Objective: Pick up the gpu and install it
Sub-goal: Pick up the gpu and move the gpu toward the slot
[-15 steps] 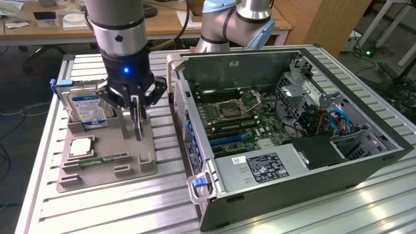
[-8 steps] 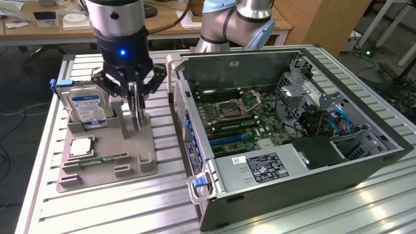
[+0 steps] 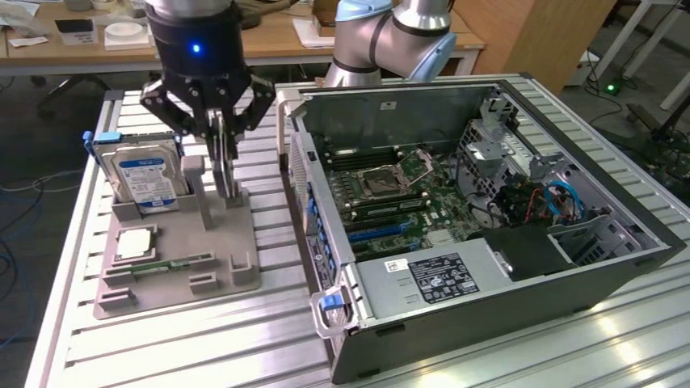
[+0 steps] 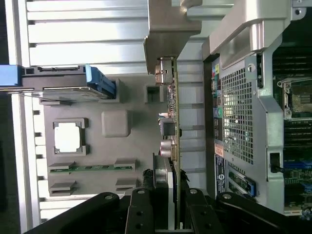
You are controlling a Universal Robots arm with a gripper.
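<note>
Closest to my wrist camera are the black links of the gripper (image 4: 173,181). The claw is drawn narrow, one pad on each face of the gpu (image 4: 173,114), which stands on edge between them. In the exterior view the gripper (image 3: 221,141) comes straight down onto the top edge of the gpu (image 3: 226,174). The card is upright, and its lower edge is held just above the grey holder (image 3: 216,242) on the slatted metal table (image 3: 216,339).

The holder carries other parts. The hard drive (image 3: 145,178) with the blue label stands on edge towards the exterior view's left of the card. A square processor chip (image 3: 135,242) lies flat in its recess, and a narrow green memory stick (image 3: 173,265) lies in a groove beside it.

Just beside the holder, on the exterior view's right, the open computer case (image 3: 464,323) lies on its side. Its motherboard (image 3: 399,194) faces up and its power supply (image 3: 431,279) sits at the near end. From the wrist, I see the case's perforated panel (image 4: 236,112) close beside the card.
</note>
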